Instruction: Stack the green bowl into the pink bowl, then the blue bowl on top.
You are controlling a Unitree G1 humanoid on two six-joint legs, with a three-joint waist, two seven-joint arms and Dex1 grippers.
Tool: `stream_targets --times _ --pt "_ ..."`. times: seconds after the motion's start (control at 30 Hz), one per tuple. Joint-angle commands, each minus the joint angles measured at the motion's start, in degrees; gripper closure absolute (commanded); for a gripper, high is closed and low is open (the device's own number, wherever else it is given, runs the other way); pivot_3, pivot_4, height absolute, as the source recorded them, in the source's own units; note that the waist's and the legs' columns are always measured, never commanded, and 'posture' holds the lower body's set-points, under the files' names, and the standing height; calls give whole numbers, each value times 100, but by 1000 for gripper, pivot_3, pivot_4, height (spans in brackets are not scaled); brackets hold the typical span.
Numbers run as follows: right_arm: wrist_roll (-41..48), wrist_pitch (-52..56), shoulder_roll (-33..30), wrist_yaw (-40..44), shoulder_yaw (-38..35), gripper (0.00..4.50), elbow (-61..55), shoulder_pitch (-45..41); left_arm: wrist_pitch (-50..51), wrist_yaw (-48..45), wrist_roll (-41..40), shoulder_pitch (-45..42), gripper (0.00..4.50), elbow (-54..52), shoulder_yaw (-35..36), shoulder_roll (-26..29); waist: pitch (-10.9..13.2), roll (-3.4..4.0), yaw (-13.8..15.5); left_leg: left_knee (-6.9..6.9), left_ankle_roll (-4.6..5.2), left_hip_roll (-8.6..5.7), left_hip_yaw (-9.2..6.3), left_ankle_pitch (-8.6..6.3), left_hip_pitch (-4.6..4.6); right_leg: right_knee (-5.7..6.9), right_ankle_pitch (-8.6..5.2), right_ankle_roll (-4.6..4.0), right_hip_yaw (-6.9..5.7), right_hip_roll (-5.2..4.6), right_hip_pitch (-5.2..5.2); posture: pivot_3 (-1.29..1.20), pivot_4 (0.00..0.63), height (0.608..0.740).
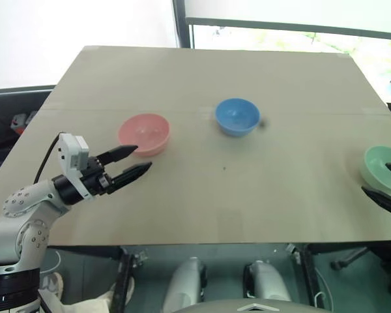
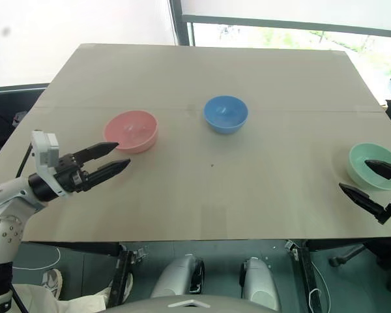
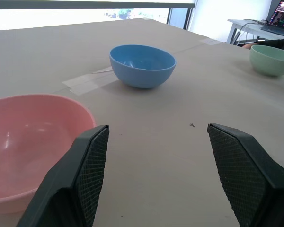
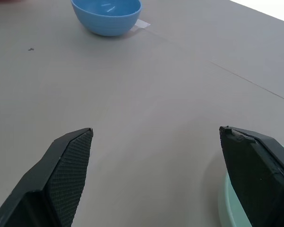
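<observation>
Waiting unstacked on the table (image 1: 202, 195), the green bowl (image 2: 373, 164) sits at the open, empty right gripper (image 2: 373, 182), the pink bowl (image 1: 144, 134) just beyond the open left gripper (image 1: 138, 160), the blue bowl (image 1: 237, 116) farther off.

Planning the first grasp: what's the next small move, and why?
Probably ease the left gripper onto the pink bowl rim and close. Its jaws are open beside that bowl, which must take the green bowl first; all bowls sit apart.
</observation>
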Motion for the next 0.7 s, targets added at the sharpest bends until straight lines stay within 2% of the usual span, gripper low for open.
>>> stream_targets --times 0.03,0.2,0.3,0.37,0.43,0.5,0.57,0.7 --pt "43 19 28 -104 121 0 -269 -196 30 130 9 -140 995 -215 24 -35 0 0 -5 0 0 0 0 0 1 1 0 0 1 0 0 0 150 740" --pt "75 81 236 -280 589 0 -545 -558 105 878 414 -283 995 -596 -198 -190 -1 -1 -13 2 -1 2 -1 1 6 11 1 1 4 3 1 0 150 740" --pt "87 77 344 -324 922 0 -712 -837 127 1585 1024 -473 995 -829 -464 -269 0 -2 6 2 -2 -1 -2 1 2 9 1 1 3 1 1 0 150 740" --pt "63 116 510 -434 1483 0 -954 -1234 838 2424 1381 -804 995 -1010 -701 -240 2 -8 -2 3 -1 -2 -3 1 3 7 2 1 1 2 3 0 150 740" --pt "6 189 689 -541 2045 0 -1197 -1612 1576 2855 1779 -1190 995 -1086 -1104 -2 3 -11 -7 5 -3 -1 -7 2 2 10 2 2 -1 5 3 0 150 740" --pt "-71 272 925 -676 2636 0 -1397 -2035 2253 2924 2000 -1675 995 -1088 -1608 255 3 -11 -12 6 -5 -1 -10 4 3 19 2 2 -2 10 2 0 150 740" --pt "-138 310 1033 -746 2910 0 -1471 -2235 2769 2987 2081 -1967 995 -1099 -1874 365 5 -8 -5 5 -11 -2 -10 7 2 23 2 2 -2 14 -2 0 150 740" --pt "-471 113 1195 -407 3788 0 -1318 -2818 3315 3140 2570 -2698 995 -561 -2809 154 6 -11 0 5 -10 -6 -12 7 -13 23 1 4 -3 16 -7 0 150 740"
